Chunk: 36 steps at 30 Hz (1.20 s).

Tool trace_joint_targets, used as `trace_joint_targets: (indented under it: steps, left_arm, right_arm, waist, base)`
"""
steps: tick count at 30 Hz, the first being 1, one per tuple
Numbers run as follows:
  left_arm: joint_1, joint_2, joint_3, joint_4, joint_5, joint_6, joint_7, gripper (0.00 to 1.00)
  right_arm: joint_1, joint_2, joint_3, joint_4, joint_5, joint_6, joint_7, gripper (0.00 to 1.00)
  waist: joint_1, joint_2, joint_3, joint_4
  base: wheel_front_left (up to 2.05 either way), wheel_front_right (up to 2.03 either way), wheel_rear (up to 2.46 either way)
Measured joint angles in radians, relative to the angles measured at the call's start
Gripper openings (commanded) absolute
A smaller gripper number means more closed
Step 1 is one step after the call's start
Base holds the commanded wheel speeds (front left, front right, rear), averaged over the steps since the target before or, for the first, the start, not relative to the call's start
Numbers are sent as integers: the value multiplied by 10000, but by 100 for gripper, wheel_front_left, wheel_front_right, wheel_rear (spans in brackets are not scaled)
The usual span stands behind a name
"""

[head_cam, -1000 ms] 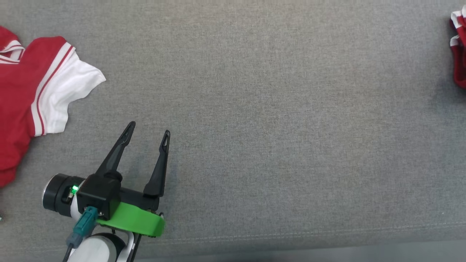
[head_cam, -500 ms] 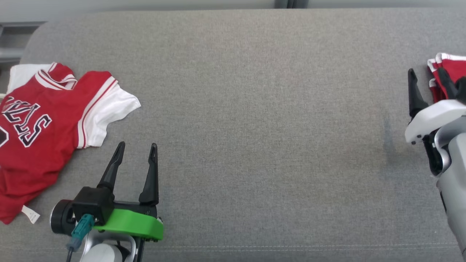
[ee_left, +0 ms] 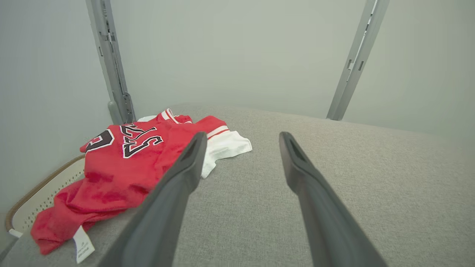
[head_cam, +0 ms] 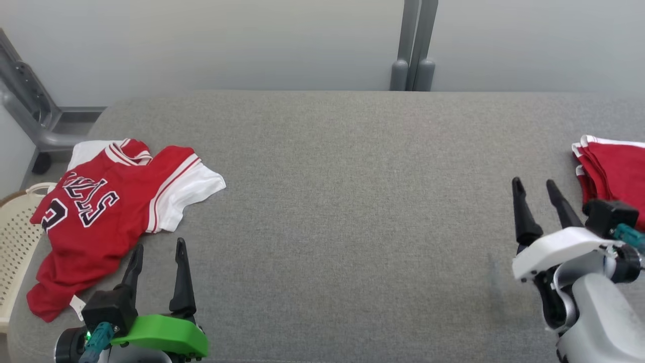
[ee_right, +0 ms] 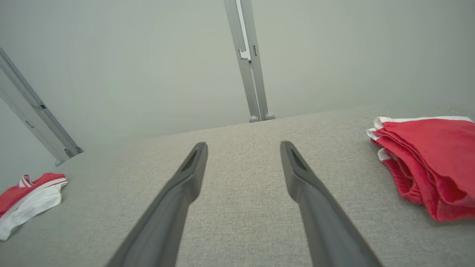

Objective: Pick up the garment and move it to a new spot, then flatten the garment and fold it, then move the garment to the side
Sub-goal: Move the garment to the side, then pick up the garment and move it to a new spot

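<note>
A red jersey with white sleeves and dark lettering [head_cam: 101, 217] lies crumpled at the left end of the grey cushioned surface [head_cam: 352, 212], its hem hanging toward the edge. The same jersey [ee_left: 133, 163] appears in the left wrist view, left of the fingers. My left gripper [head_cam: 158, 249] is open just right of the jersey's lower part, holding nothing. My right gripper [head_cam: 534, 184] is open at the right, just left of a folded red garment [head_cam: 612, 169]. That folded garment [ee_right: 426, 163] lies right of the fingers in the right wrist view.
A cream perforated basket [head_cam: 12, 237] stands off the surface's left edge, below the jersey. Grey metal posts [head_cam: 414, 45] rise behind the surface against a pale wall, and a slanted frame [head_cam: 25, 106] stands at the far left.
The head camera has tilted up, so the whole picture shifted down and the wall came into view. The right gripper has come fully into view. Both grippers stay open.
</note>
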State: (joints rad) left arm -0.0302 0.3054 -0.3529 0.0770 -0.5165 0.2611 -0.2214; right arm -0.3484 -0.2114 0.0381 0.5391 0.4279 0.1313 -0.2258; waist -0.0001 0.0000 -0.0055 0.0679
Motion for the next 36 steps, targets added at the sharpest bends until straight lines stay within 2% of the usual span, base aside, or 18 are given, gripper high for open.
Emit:
trace_joint_targets:
  steps: [13,15,18,26,36]
  left_arm:
    - [521,336,-253,556,17,-297,2,100]
    - [572,345,-286,629,-17,-316,86,100]
    - [646,341,-234,744,-109,-303,75,100]
    - [1035,242,-38,918,-288,-249,-176,100]
    - [1164,263,6,886,-270,-244,-261,100]
  right_arm:
    - [2588,1313,-134,-2138,-913,-4,150,100]
    - [2861,1360,33,-2362,-1592,-4,263,100]
    - [3269,1517,10,-2677,-1774,-2,416,100]
    - [3994,1607,-27,-3016,-1415,-4,527,100]
    - [4065,1613,-94,-2915,-1367,-4,508,100]
  waist:
    - [0,0,-863,228]
    - [0,0,-931,250]
    - [0,0,-1032,280]
    - [0,0,-1323,305]
    - [0,0,-1339,272]
  base:
    - [0,0,0]
    - [0,0,0]
    - [0,0,0]
    - [0,0,0]
    - [0,0,0]
